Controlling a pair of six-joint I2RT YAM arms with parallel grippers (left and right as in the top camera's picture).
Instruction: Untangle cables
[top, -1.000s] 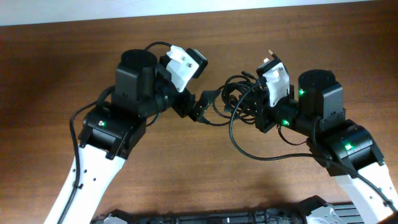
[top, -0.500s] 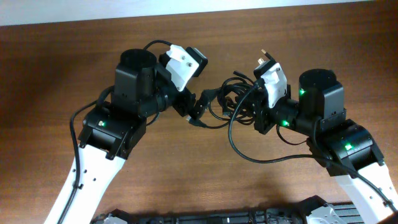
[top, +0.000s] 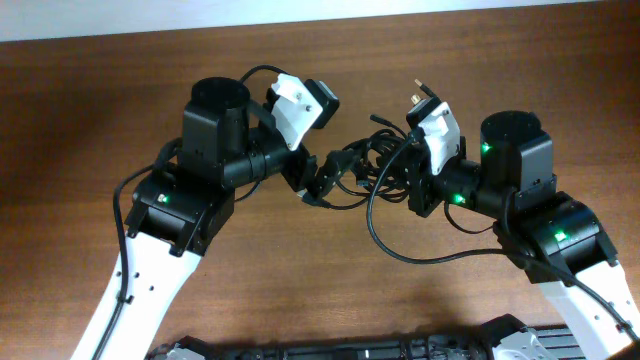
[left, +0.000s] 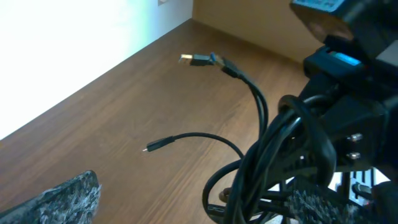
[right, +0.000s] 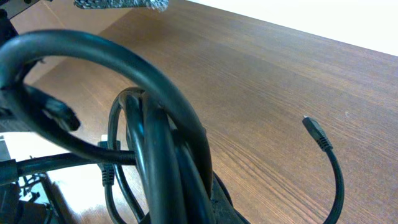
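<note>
Right pincer (top: 405, 178) clamped on cables (top: 368, 160), with the knot mid-surface (top: 300, 290). Left pincer (top: 320, 183) is wide, empty, at the knot's 9 o'clock. Cords look light, floppy and slick, so grab near a free plug, not the bundle. Left wrist view shows the gold plug (left: 194, 59) sticking out at 12 o'clock. Right wrist view shows mostly bundle close-up.

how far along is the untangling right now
Nothing looks separated yet: the cables are one knotted bunch, with only a couple of plug ends trailing free. In hand: the right gripper is shut on the bunch and the left gripper is open beside it. Left: pulling every cord apart.
</note>
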